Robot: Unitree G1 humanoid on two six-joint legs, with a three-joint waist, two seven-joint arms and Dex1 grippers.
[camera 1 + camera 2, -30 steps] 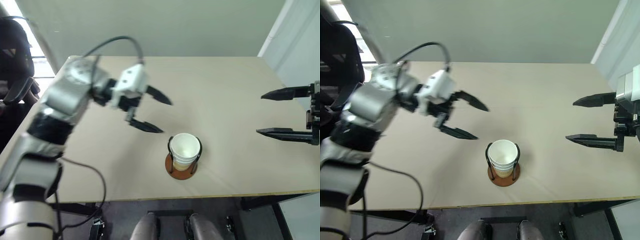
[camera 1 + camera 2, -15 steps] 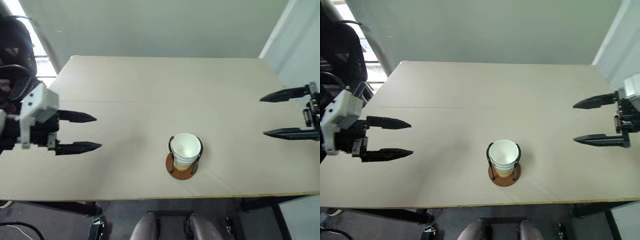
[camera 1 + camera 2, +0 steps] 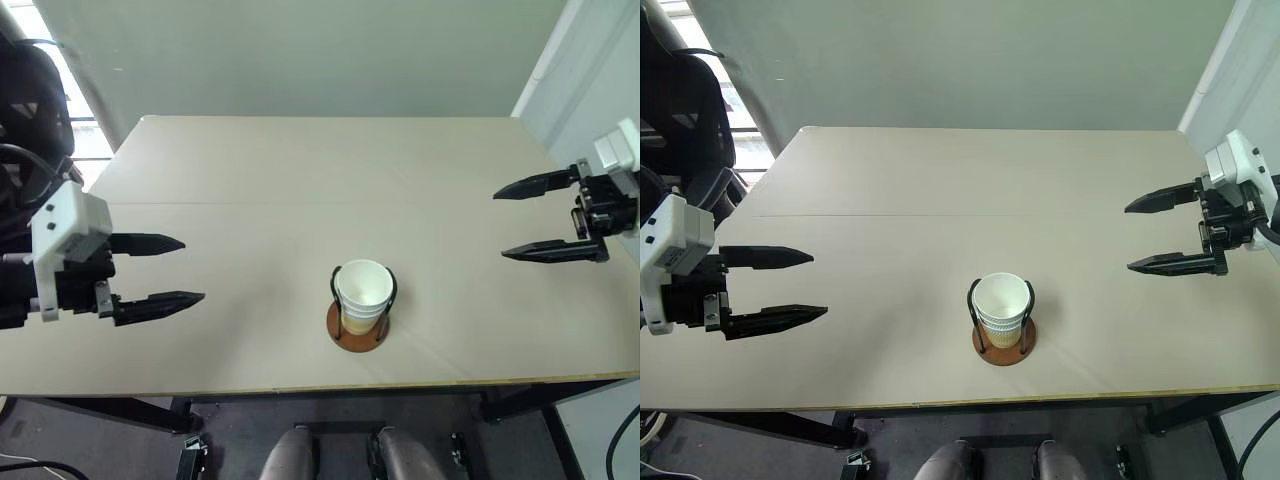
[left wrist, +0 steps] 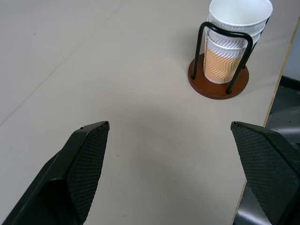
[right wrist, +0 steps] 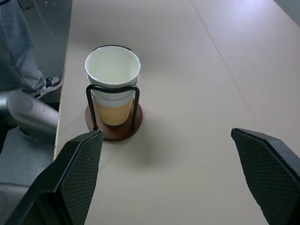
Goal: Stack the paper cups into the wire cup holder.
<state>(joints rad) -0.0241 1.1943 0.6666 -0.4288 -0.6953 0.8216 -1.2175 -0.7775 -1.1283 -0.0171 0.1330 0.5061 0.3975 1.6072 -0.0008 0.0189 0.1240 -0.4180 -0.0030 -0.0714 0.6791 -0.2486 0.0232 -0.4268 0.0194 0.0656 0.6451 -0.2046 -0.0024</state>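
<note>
Black jaws spread wide, empty: left gripper (image 3: 168, 270) | right gripper (image 3: 530, 217)

Head pair: we look down from high above the surface (image 3: 300, 180), the wire cup holder (image 3: 358, 325) near its front edge.
Wrist pair: we face that holder from opposite sides, nearer.

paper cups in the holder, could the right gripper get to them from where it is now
Probably yes. The right gripper is open and hangs over bare table, with nothing between it and the paper cups nested in the wire cup holder; the wire loops may hamper a side grasp.
</note>
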